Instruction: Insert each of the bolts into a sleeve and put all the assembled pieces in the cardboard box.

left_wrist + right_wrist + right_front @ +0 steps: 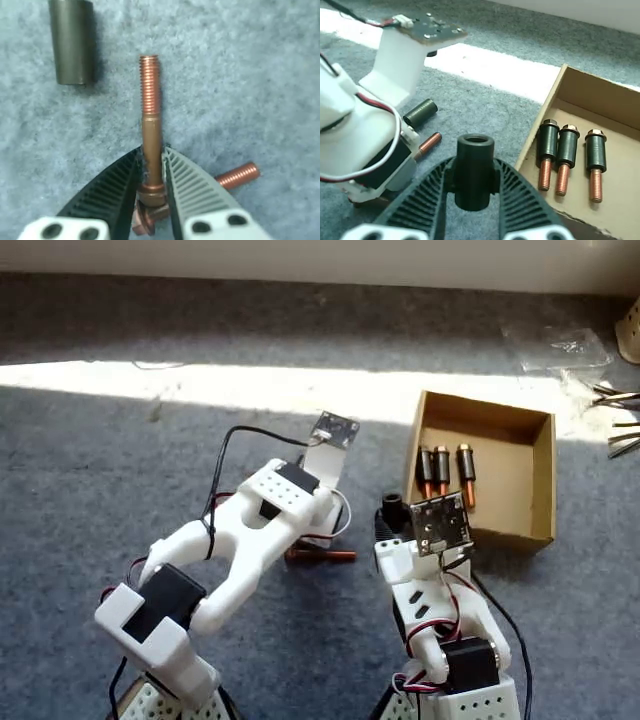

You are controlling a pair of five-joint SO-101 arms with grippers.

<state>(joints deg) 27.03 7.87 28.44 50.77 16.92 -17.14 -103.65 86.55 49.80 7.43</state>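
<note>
My left gripper (152, 154) is shut on the shank of a copper bolt (150, 95) just above the grey carpet, threaded end pointing away from the wrist. A second bolt (238, 175) lies under it, and a loose dark sleeve (74, 41) rests on the carpet beyond. My right gripper (474, 169) is shut on a black sleeve (475, 149), held upright with its bore showing, close to the cardboard box (540, 480). Three assembled pieces (443, 472) lie side by side in the box.
The two arms stand close together, with the left arm's wrist (365, 130) right next to the held sleeve. Clear plastic bags (560, 345) and loose hardware (618, 420) lie at the far right. Open carpet stretches to the left.
</note>
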